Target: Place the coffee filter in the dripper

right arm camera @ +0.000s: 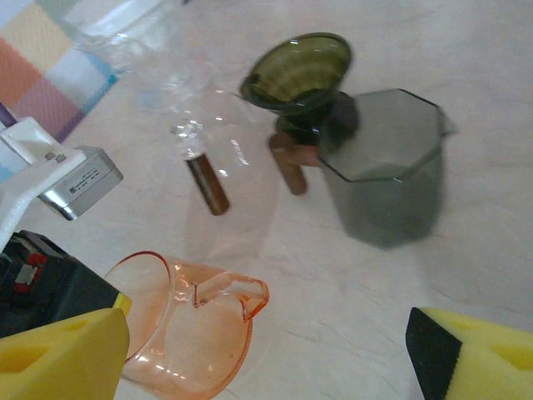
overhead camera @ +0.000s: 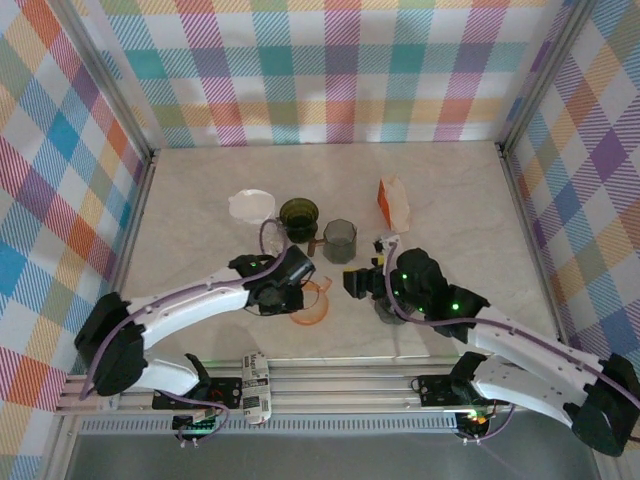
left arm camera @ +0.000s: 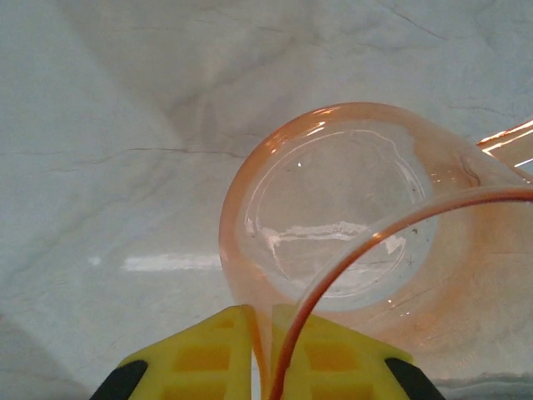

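1. Plaid walls all round, with a pale marble-look desk [overhead camera: 200,200] in the middle.
2. We take the white-and-orange paper thing near the back for the coffee filter [overhead camera: 250,205]. It lies on the desk well to the right of the dripper [overhead camera: 298,213], not in it. We can't tell which way it opens.
3. That green dripper stands upright, mouth up, long axis vertical. A grey cup [overhead camera: 340,240] sits just beside it on the right.
4. The left arm stretches low from its base over to the desk's middle. The left claw [left arm camera: 262,358] is pinched tight on the rim of an orange jug [left arm camera: 350,217], which is tipped over with its mouth toward the wrist camera and its base away.
5. The right arm reaches in from the right. The right claw [right arm camera: 266,350] is spread wide with its yellow pads [right arm camera: 62,354] far apart and nothing between them, facing the dripper and cup.
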`<state>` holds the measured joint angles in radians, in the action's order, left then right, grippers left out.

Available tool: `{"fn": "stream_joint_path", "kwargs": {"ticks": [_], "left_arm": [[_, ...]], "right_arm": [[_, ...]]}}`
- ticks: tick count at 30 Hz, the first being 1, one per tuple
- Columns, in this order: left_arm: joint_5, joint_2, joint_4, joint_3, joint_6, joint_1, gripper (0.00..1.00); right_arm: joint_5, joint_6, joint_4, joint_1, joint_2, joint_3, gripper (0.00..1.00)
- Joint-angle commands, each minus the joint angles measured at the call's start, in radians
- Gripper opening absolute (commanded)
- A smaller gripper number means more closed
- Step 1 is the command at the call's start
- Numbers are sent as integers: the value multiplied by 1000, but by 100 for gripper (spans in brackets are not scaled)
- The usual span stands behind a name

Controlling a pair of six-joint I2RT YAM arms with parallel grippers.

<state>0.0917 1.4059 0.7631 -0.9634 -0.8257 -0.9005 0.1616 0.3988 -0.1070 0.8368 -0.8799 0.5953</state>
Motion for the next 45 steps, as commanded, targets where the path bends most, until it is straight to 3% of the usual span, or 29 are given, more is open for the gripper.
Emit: {"fn": "stream_joint_path", "kwargs": {"ticks": [1, 7, 16, 26, 31, 33, 38, 45], "left_arm": [[13, 51, -34, -47, 11, -36, 12], [8, 121, -31, -73, 16, -58, 16], [40, 113, 21, -114, 25, -58, 44], [133, -117, 80, -199, 42, -58, 82], [196, -285, 48, -119, 37, -59, 100], [230, -359, 35, -66, 20, -58, 100], [305, -499, 24, 45, -16, -58, 100], [365, -580, 53, 131, -50, -57, 100]], "right_arm": [[107, 33, -155, -2, 59, -19, 88], [147, 60, -223, -2, 147, -28, 90], [177, 95, -292, -2, 134, 16, 94], [208, 163, -453, -74, -74, 129, 92], [168, 211, -484, -185, -44, 78, 89], [145, 223, -485, -222, -16, 49, 89], [64, 253, -475, -312, -4, -7, 79], [-5, 276, -445, -352, -55, -48, 49]]}}
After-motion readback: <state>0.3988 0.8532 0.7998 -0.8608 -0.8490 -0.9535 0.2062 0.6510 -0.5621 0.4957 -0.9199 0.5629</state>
